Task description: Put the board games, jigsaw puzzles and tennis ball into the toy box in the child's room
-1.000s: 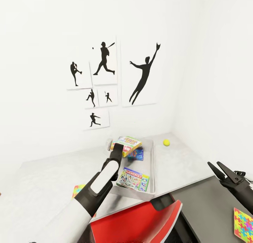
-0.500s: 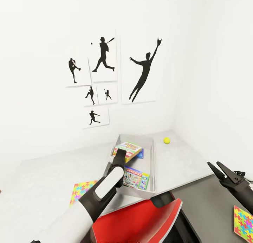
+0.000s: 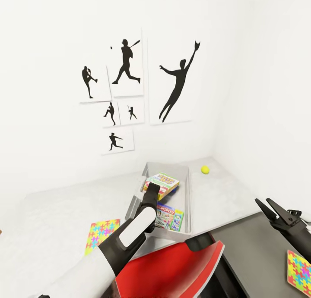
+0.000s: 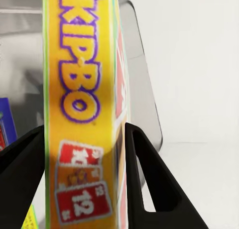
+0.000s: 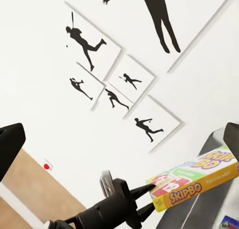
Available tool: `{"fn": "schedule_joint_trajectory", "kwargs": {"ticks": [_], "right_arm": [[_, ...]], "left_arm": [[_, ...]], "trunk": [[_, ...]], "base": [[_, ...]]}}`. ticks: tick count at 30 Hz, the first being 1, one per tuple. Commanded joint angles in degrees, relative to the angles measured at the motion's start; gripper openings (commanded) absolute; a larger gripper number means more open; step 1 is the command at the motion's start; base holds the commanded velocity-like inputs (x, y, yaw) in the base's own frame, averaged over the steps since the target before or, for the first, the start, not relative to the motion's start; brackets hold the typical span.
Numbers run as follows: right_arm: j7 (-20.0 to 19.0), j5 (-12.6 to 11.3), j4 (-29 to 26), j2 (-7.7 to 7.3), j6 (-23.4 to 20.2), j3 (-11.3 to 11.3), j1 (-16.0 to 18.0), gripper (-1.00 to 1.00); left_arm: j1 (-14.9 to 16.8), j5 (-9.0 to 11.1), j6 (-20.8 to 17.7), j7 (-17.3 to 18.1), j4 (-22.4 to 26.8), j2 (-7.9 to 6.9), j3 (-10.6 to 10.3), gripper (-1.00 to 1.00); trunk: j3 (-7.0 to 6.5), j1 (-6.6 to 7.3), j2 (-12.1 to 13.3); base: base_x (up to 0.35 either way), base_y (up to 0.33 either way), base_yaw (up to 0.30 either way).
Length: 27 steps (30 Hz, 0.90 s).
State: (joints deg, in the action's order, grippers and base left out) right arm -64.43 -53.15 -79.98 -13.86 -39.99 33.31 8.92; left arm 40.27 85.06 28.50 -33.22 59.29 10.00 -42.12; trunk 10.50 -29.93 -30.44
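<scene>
1. The left end effector (image 3: 150, 193) is clamped on the edge of the Skip-Bo game box (image 3: 162, 183). In the left wrist view its two black fingers (image 4: 149, 181) press either side of the yellow spine.
2. The right end effector (image 3: 271, 210) stands spread and empty at the right edge of the head view, above a dark panel.
3. The Skip-Bo game box hangs tilted over the toy box (image 3: 188, 190), mid-frame in the head view. To do this step well, I would lower it until it sits inside the walls, level it, then part the fingers and lift straight up so nothing catches the thin rim.
4. Inside the toy box, the Monopoly game box (image 3: 169, 218) lies flat at the near end. A blue corner shows in the left wrist view, too little to name.
5. Outside it on the surface (image 3: 52, 220): one jigsaw puzzle (image 3: 101, 234) at lower left, the tennis ball (image 3: 205, 170) near the far corner. A second jigsaw puzzle (image 3: 299, 267) lies on the dark panel, lower right.
</scene>
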Motion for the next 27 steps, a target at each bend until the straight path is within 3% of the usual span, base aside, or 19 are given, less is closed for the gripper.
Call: {"fn": "schedule_joint_trajectory", "kwargs": {"ticks": [1,27], "right_arm": [[0.0,-0.3,0.0,0.01,-0.3,0.1,0.0,1.00],[2.6,-0.3,0.0,0.26,0.3,0.3,0.0,1.00]], "left_arm": [[0.1,0.1,0.2,-0.2,0.0,0.00,-0.1,-1.00],[0.1,0.1,0.2,-0.2,0.1,0.00,-0.2,-1.00]], "trunk": [[0.14,-0.02,-0.1],[0.21,-0.02,-0.1]], "base": [[0.000,0.000,0.000],[0.000,0.000,0.000]]}}
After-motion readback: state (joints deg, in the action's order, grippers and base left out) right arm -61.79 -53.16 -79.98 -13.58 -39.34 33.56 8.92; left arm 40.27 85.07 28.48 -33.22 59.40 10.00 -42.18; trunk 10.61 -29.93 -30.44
